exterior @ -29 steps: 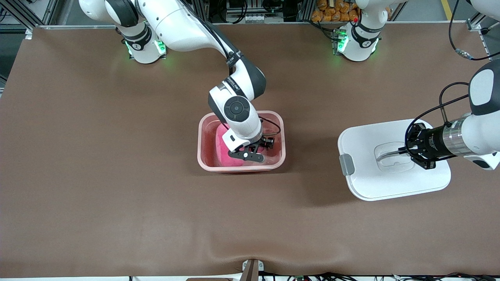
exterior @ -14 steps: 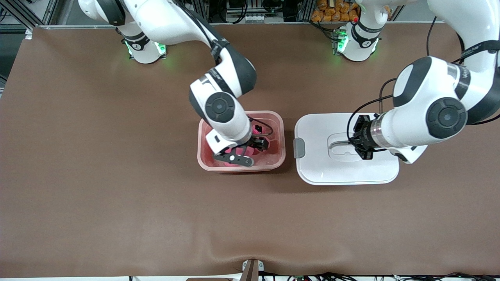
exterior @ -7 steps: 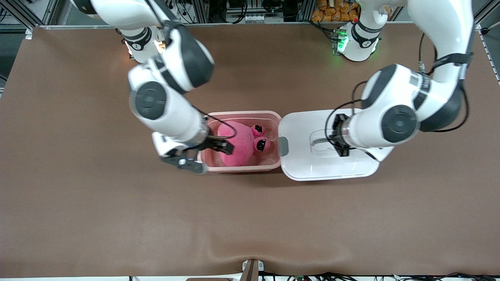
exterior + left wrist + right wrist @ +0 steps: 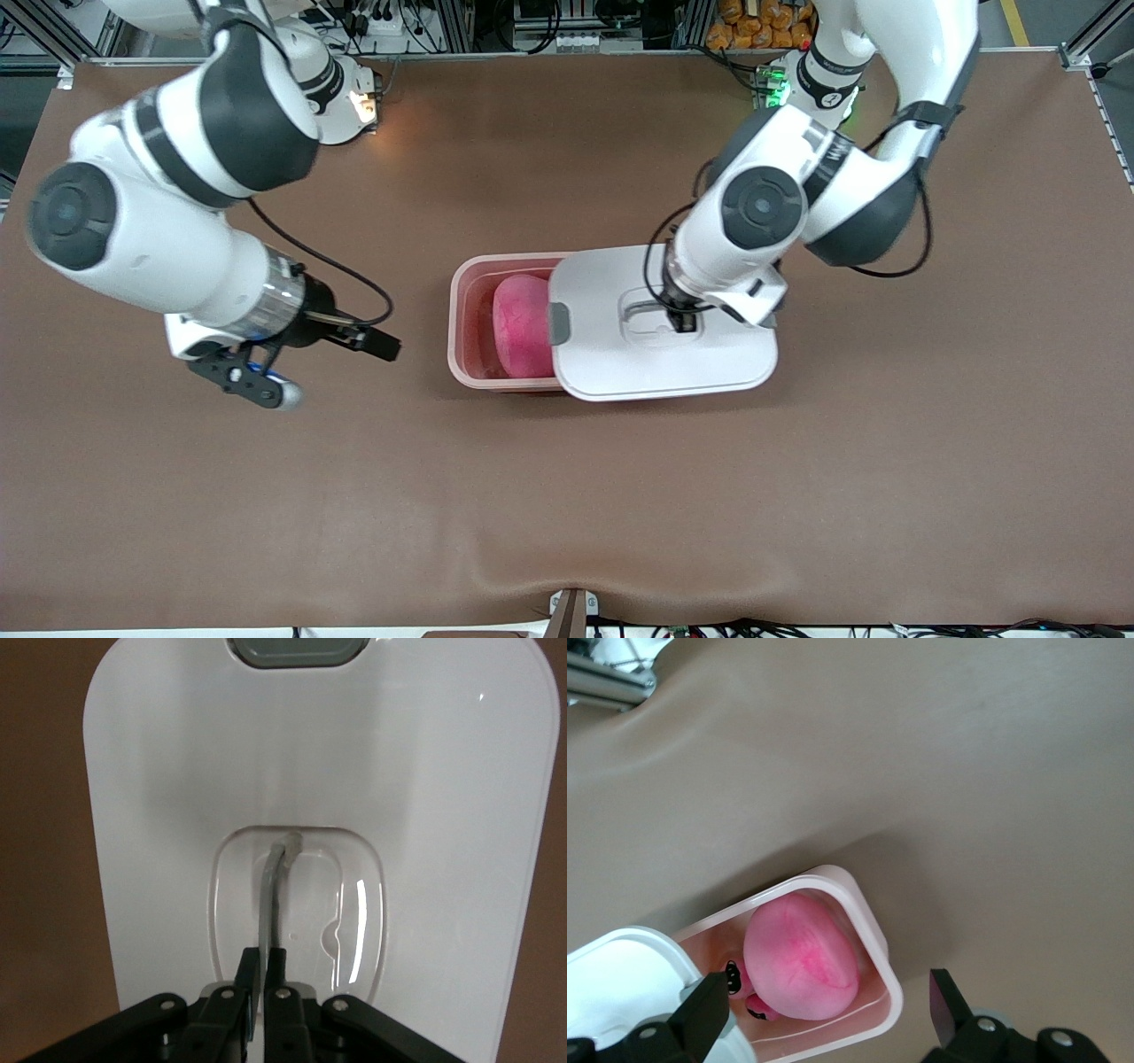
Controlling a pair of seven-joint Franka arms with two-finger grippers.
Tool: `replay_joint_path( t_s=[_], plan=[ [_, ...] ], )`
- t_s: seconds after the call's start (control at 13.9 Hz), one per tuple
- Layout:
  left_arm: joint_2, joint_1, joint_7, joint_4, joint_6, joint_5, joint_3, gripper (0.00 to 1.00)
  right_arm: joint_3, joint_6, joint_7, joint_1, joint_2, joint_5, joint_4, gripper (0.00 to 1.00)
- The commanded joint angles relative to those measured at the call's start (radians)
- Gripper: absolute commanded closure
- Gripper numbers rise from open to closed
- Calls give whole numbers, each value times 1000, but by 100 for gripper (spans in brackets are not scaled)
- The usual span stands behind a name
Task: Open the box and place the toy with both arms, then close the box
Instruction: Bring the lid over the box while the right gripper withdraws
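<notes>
The pink translucent box (image 4: 457, 306) stands open mid-table with the hot-pink toy (image 4: 521, 324) lying in it. My left gripper (image 4: 679, 319) is shut on the grey handle (image 4: 275, 890) of the white lid (image 4: 664, 359) and holds the lid over the half of the box toward the left arm's end. A grey clip (image 4: 558, 322) on the lid's edge is over the toy. My right gripper (image 4: 376, 343) is open and empty, over the table beside the box toward the right arm's end. The right wrist view shows the box (image 4: 879, 950), the toy (image 4: 802, 957) and the lid (image 4: 616, 979).
The brown table mat (image 4: 567, 496) has a raised fold at its edge nearest the front camera. Both arm bases stand along the table's back edge.
My right gripper has let go of the toy in the box and drawn back toward the right arm's end. My left gripper has carried the lid sideways until it overlaps the box.
</notes>
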Motion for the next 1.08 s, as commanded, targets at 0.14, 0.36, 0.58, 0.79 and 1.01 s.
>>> replay_joint_path(
  t_s=[0.14, 0.36, 0.58, 0.79, 1.01],
  plan=[
    [81, -104, -44, 76, 62, -4, 8, 100, 18, -101, -92, -94, -78, -12, -15, 0],
    [143, -150, -56, 107, 70, -4, 7, 100, 16, -169, -150, -137, -117, -13, -15, 0],
    [170, -165, -83, 145, 78, -4, 10, 100, 18, -244, -236, -198, -156, -12, -16, 0],
    [181, -167, -113, 156, 107, -4, 11, 100, 16, -296, -290, -249, -189, -12, -16, 0],
    [187, -182, -132, 156, 124, -4, 13, 100, 16, -336, -400, -299, -227, -45, -18, 0]
  ],
)
